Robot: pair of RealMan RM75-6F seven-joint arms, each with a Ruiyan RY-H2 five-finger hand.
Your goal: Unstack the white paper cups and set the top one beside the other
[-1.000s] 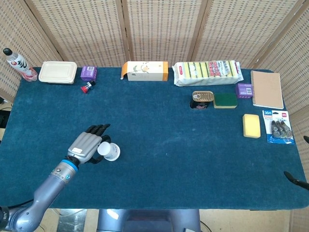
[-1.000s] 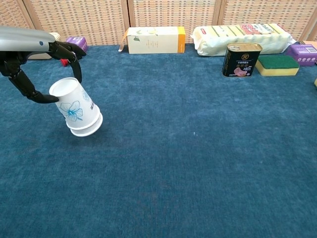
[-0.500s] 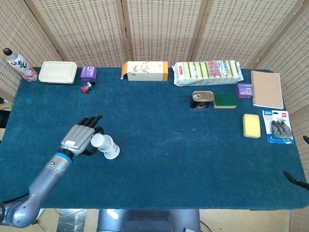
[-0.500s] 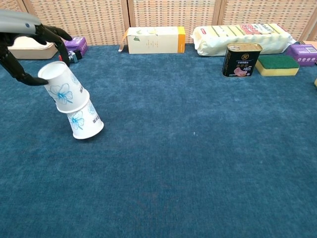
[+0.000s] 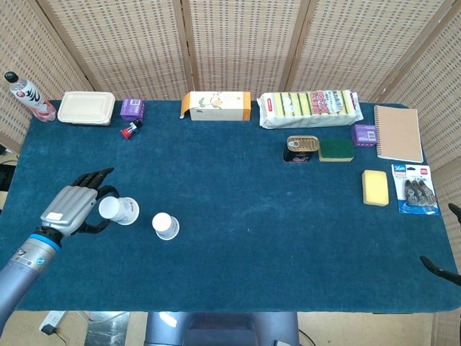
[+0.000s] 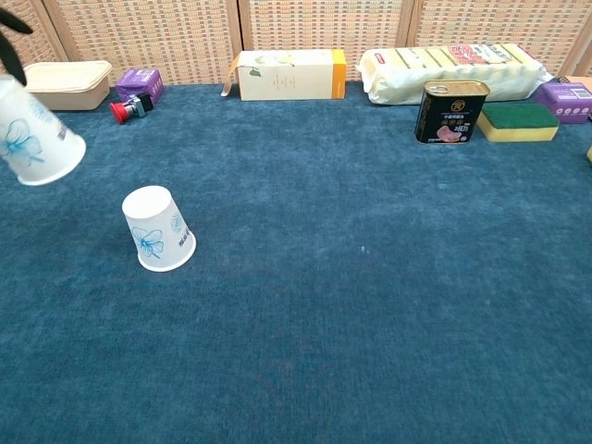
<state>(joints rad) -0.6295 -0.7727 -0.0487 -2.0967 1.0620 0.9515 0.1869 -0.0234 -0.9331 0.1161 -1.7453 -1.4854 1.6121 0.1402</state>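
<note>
The left hand (image 5: 72, 207) holds the top cup (image 5: 118, 210) near the left edge of the counter (image 5: 252, 216), fingers wrapped around its wall. The cup is tilted and lifted off the blue cloth; in the chest view only the cup (image 6: 35, 146) and a dark fingertip at the frame's upper left corner show. The other cup (image 5: 166, 225) stands upside down on the counter, just beside the held one on the side away from the left edge, and apart from it; the chest view shows it (image 6: 159, 229) leaning slightly, blue flower print facing the camera.

Of the right hand (image 5: 441, 269), only two dark fingertips show at the head view's right edge, so I cannot tell how its fingers lie.

Along the far edge sit a lidded container (image 5: 86, 107), a long carton (image 5: 216, 105) and a pack of sponges (image 5: 310, 107).
</note>
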